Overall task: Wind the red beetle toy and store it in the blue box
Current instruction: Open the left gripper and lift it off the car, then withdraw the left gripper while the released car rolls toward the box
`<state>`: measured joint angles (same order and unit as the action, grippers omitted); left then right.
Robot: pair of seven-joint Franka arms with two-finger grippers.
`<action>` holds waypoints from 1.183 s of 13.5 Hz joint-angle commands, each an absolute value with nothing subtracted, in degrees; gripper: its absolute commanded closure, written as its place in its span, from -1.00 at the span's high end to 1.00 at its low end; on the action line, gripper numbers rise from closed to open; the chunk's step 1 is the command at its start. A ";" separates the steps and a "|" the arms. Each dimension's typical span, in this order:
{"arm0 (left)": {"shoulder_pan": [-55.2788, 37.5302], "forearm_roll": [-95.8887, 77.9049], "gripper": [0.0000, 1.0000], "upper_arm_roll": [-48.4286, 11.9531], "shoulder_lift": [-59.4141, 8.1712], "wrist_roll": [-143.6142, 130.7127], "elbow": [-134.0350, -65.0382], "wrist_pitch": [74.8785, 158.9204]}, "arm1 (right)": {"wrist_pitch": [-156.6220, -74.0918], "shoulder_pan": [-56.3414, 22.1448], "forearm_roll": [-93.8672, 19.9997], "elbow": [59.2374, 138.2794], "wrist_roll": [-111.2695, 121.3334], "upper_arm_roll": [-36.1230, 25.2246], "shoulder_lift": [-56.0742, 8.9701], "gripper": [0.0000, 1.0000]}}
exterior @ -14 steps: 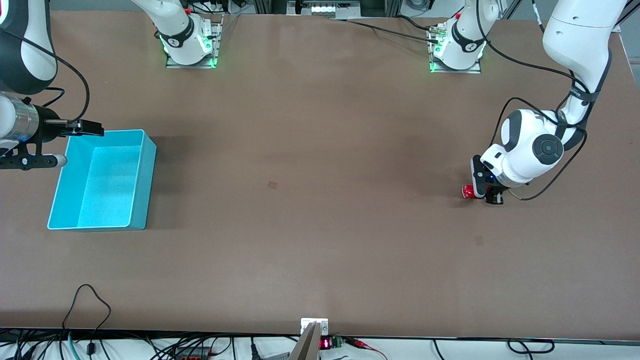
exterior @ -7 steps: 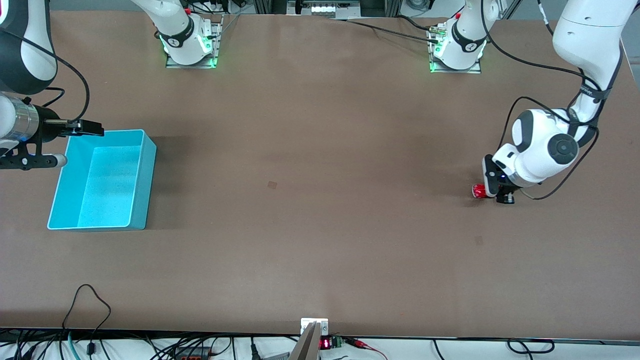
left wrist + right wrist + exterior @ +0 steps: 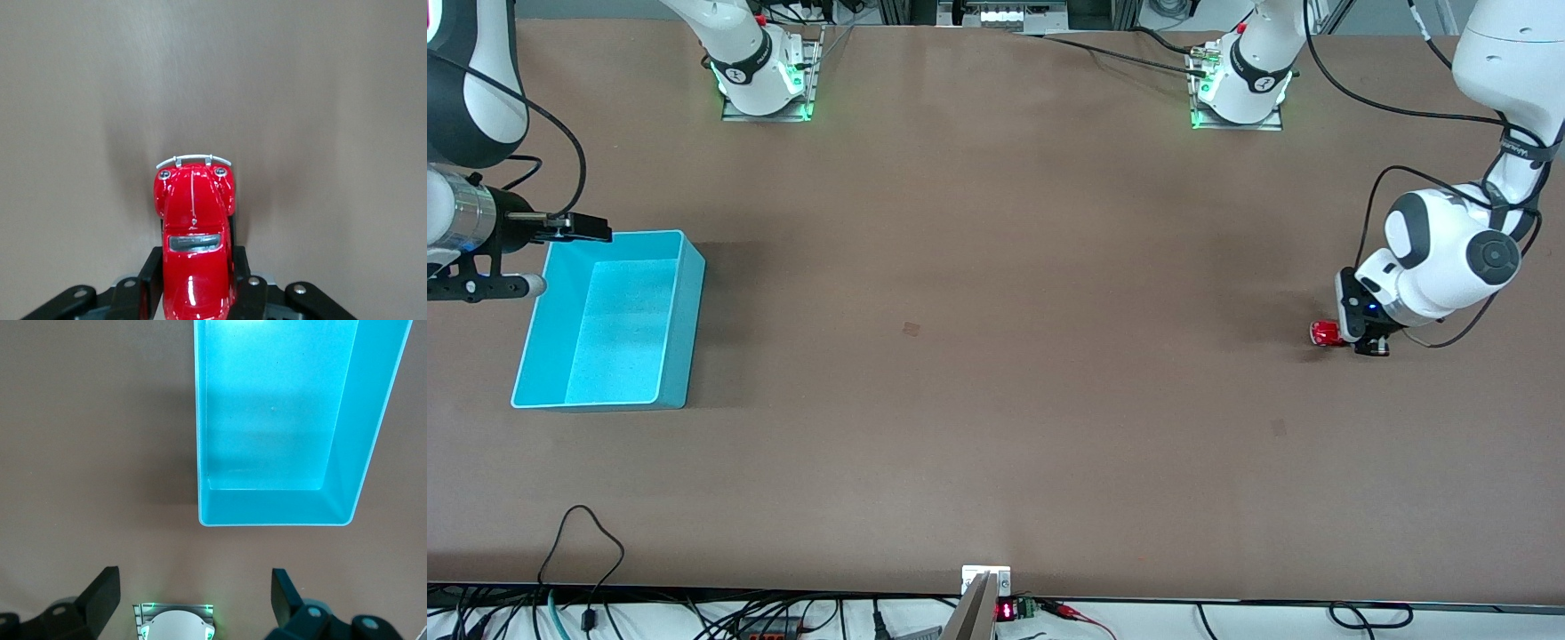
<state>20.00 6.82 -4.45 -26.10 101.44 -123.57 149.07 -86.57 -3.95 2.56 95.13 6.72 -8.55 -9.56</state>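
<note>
The red beetle toy (image 3: 193, 240) is gripped in the left gripper (image 3: 1352, 336) jaws, low on the bench (image 3: 996, 400): winding step. Next, release on the bench is needed, then carriage to the blue box (image 3: 680, 311); the right gripper (image 3: 193, 603) waits above it, jaws open.

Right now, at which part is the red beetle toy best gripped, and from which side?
By its flat flanks, around the rear half, coming from above. The red beetle toy is narrow with a rounded roof, so the left gripper is shut across its sides, low over the table.
</note>
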 commanded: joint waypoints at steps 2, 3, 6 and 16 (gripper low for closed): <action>24.51 7.65 -0.55 -4.83 -27.77 106.69 -122.34 148.80 | -85.87 -3.78 1.67 94.66 6.86 -8.53 -9.67 1.00; 25.04 7.73 -0.55 -4.83 -27.77 106.87 -122.34 148.80 | -86.04 -3.61 1.67 94.66 6.94 -8.53 -9.67 1.00; 24.35 7.13 0.52 -6.14 -24.80 106.79 -121.56 143.82 | -85.78 -3.52 1.67 94.66 6.86 -8.53 -9.67 1.00; 18.28 4.59 1.00 -16.78 -12.40 105.56 -111.63 117.77 | -85.78 -3.52 1.67 94.66 6.86 -8.53 -9.67 1.00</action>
